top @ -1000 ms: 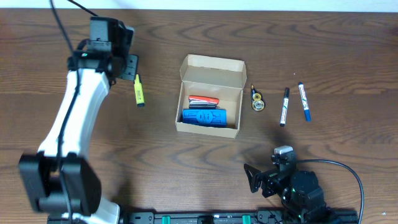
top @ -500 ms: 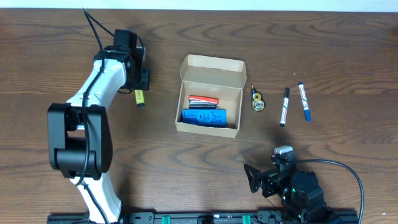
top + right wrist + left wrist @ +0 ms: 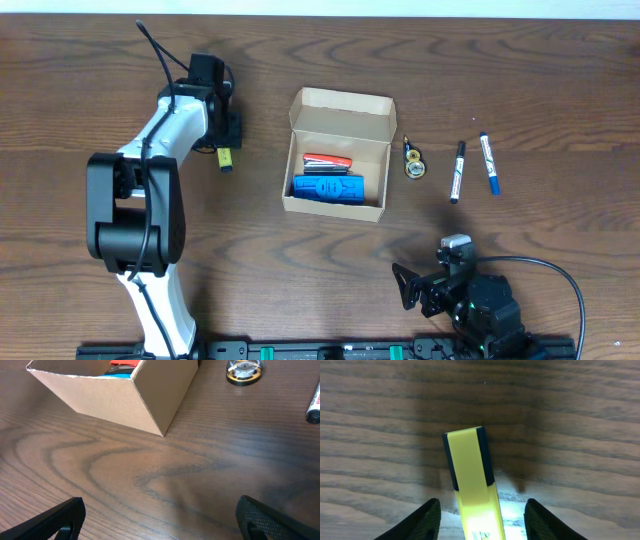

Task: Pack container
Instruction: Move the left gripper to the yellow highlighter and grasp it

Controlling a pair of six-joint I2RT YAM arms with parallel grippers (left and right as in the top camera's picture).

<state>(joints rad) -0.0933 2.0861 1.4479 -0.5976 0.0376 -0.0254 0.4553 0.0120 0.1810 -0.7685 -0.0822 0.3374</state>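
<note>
Container (image 3: 340, 112) well right of left claw (image 3: 482, 510), released astride yellow highlighter (image 3: 467, 460), right claw (image 3: 160, 510) spread wide.

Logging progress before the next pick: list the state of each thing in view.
container: open, flap up, partly filled.
yellow highlighter: flat on table, between open fingers, not gripped.
left gripper: open, straddling the highlighter.
right gripper: open, empty.
black marker: on table, unpacked.
blue marker: on table, unpacked.

Bare worktop (image 3: 262, 250) lay open between the yellow highlighter (image 3: 226, 158) and the container (image 3: 340, 110). The left gripper (image 3: 482, 520) had its jaws astride the highlighter, gaps either side. A gold object (image 3: 412, 165), a black marker (image 3: 458, 172) and a blue marker (image 3: 489, 163) cluttered the container's right.
</note>
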